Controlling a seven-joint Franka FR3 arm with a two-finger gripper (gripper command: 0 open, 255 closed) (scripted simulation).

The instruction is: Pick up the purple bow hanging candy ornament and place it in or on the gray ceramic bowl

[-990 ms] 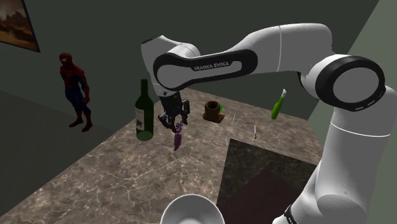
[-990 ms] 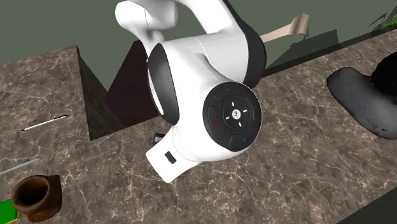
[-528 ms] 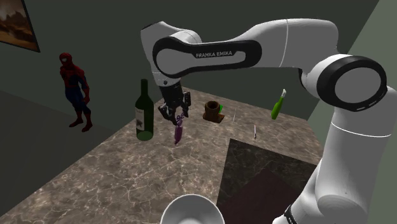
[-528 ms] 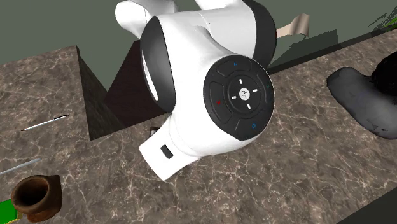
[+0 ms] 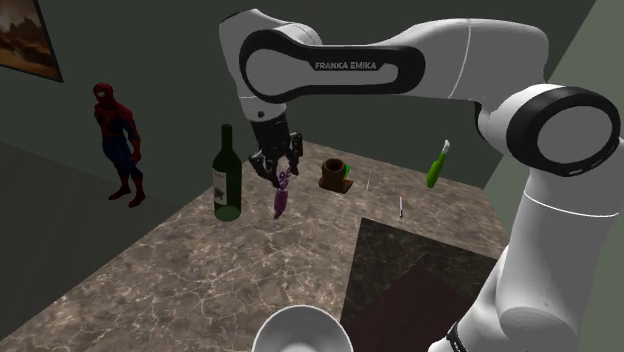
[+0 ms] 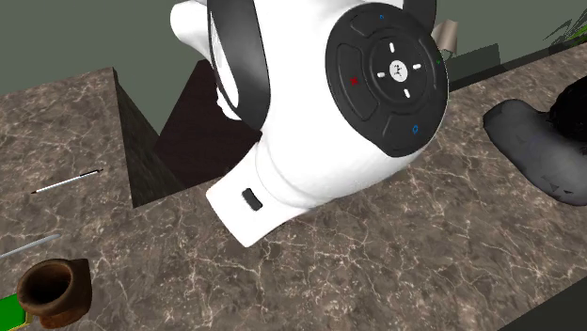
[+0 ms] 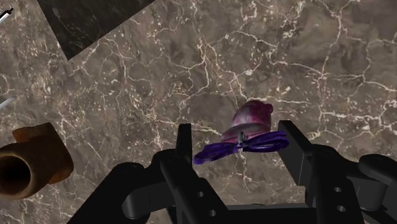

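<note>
Jaws clamped on bow of ornament [image 5: 281,197], dangling well apart from bowl [image 5: 300,330]. Carry slowly, no swing; release centred above bowl.

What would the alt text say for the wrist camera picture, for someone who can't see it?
The black gripper clasps a purple-bowed pink candy ornament between its two fingers, held over a brown marbled counter. A brown cup sits on the counter off to one side of the gripper.

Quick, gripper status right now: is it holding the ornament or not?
Gripper: shut on the purple bow ornament, which hangs from the fingers above the marble counter.
</note>
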